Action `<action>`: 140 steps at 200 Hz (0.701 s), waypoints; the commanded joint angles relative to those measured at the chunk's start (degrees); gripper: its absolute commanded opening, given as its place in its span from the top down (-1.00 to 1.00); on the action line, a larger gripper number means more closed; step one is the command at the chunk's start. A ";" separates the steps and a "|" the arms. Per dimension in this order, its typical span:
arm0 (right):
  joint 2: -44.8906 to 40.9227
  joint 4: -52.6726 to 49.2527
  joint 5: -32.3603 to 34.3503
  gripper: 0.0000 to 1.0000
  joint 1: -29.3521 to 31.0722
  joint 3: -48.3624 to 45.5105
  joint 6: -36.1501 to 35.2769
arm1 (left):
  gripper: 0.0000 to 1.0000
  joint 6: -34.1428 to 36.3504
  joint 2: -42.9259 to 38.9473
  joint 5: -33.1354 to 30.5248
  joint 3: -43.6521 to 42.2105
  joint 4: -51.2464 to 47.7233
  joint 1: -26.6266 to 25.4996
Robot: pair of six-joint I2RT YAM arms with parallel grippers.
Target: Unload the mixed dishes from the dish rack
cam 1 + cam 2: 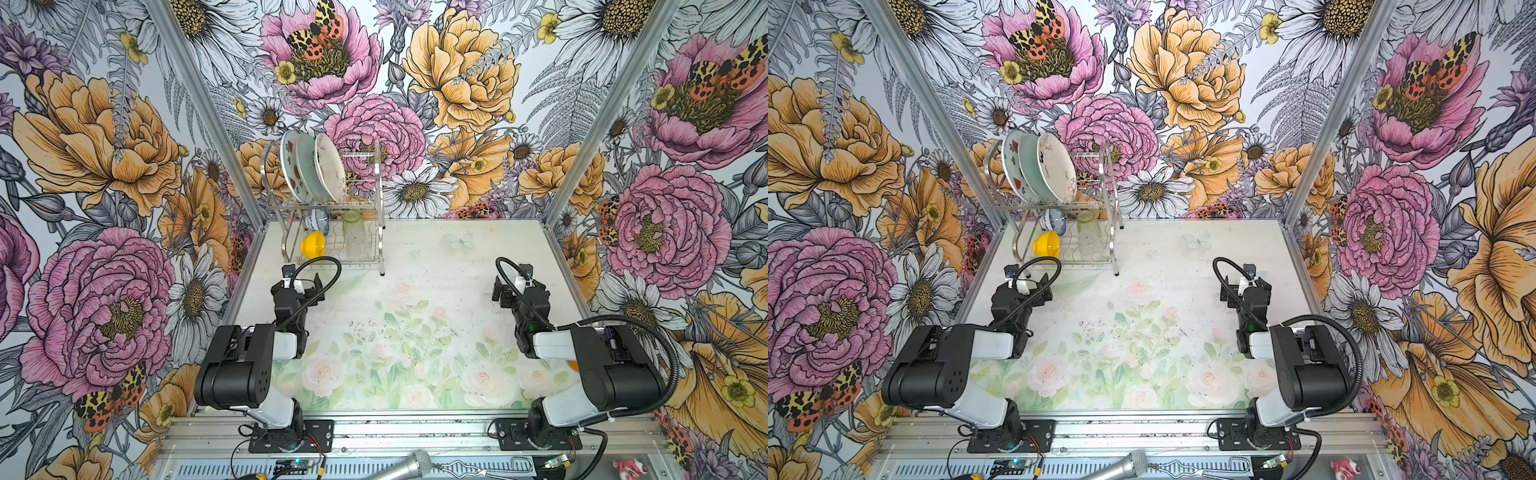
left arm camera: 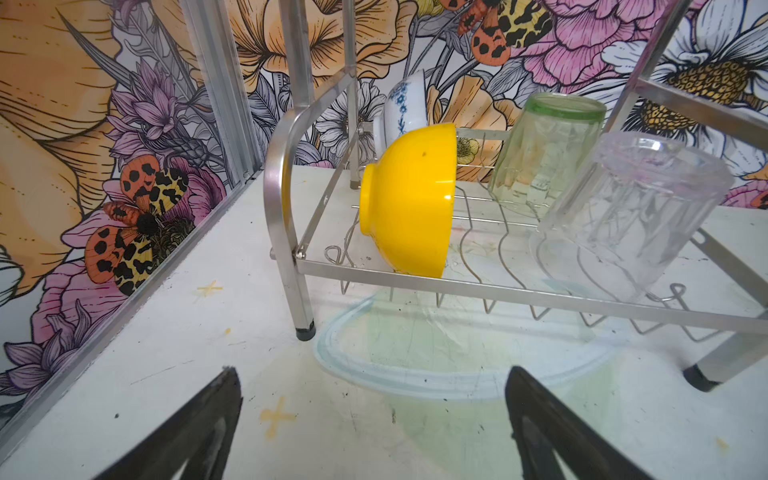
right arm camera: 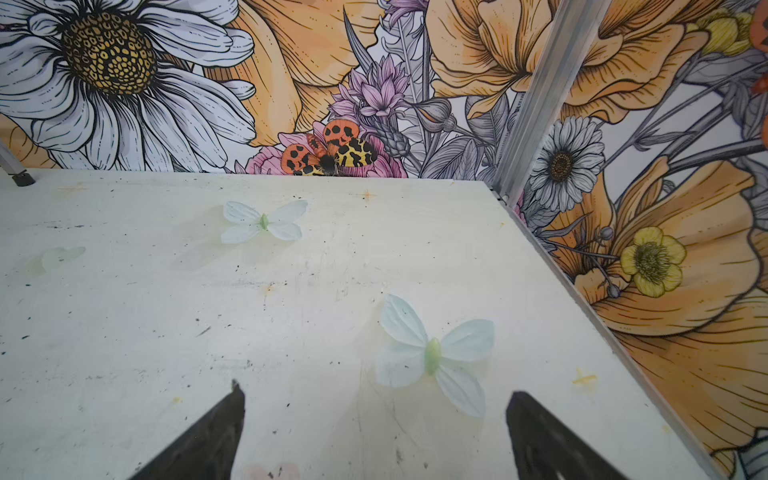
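Observation:
The dish rack (image 1: 377, 187) (image 1: 1113, 195) stands at the table's back left. Its upper tier holds three upright plates: watermelon-print (image 1: 291, 166), pale green (image 1: 309, 170) and cream (image 1: 330, 166). On the lower tier (image 2: 498, 293) a yellow bowl (image 2: 409, 199) (image 1: 312, 244) stands on edge in front of a blue-and-white bowl (image 2: 401, 110). To their right are an upturned green tumbler (image 2: 544, 153) and clear glass (image 2: 631, 216). My left gripper (image 1: 298, 281) (image 2: 372, 374) is open and empty, low over the table, just short of the rack. My right gripper (image 1: 517, 283) (image 3: 374, 388) is open and empty at mid right.
Floral walls with aluminium posts (image 1: 199, 104) close in the table on three sides. One rack leg (image 3: 20, 176) shows at the edge of the right wrist view. A microphone (image 1: 409, 465) lies on the front rail. Something orange (image 1: 573, 365) peeks out behind the right arm.

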 commanded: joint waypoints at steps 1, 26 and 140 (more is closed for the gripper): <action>0.72 0.44 -0.10 -0.99 0.02 0.96 0.58 | -0.98 -0.17 0.04 0.77 1.05 -0.12 -0.19; 0.73 0.45 -0.10 -0.99 0.02 0.91 0.53 | -0.98 -0.20 0.04 0.75 0.98 -0.17 -0.22; 0.77 -0.91 -2.99 -0.99 -1.16 1.70 1.00 | -0.98 -0.40 0.04 1.56 0.95 -0.12 0.21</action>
